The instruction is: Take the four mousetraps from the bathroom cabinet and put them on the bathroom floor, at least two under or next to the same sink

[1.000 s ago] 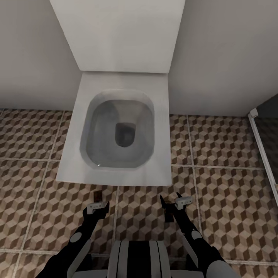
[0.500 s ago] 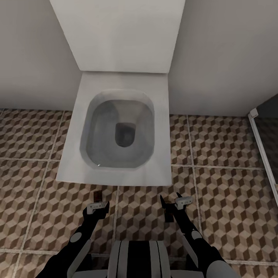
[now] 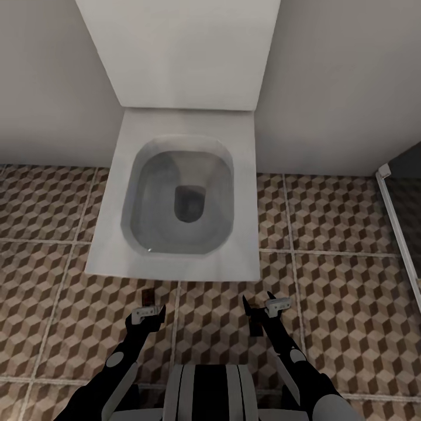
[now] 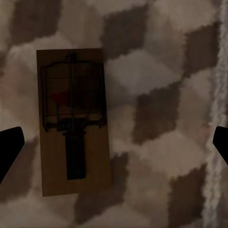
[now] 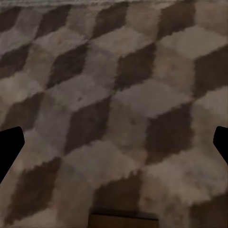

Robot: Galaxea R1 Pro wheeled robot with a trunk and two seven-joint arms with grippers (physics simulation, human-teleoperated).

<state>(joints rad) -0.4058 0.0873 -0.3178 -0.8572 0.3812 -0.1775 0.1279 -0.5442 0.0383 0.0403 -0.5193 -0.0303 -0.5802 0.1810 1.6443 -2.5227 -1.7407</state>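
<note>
One mousetrap (image 4: 73, 121), a tan board with dark wire and a red mark, lies flat on the cube-patterned bathroom floor (image 3: 339, 280). My left gripper (image 4: 114, 147) hangs open right above it, with the trap off to one side between the fingertips. In the head view this mousetrap (image 3: 149, 295) lies just in front of the toilet, beyond my left gripper (image 3: 151, 308). My right gripper (image 3: 257, 299) is open over bare tiles. The tan edge of another mousetrap (image 5: 123, 221) peeks in at the rim of the right wrist view. The cabinet and the sink are out of view.
A white toilet (image 3: 181, 199) with its lid raised stands against the white wall straight ahead, its front edge close to both grippers. A glass shower frame (image 3: 397, 234) runs along the right. Tiled floor spreads to the left and right of the toilet.
</note>
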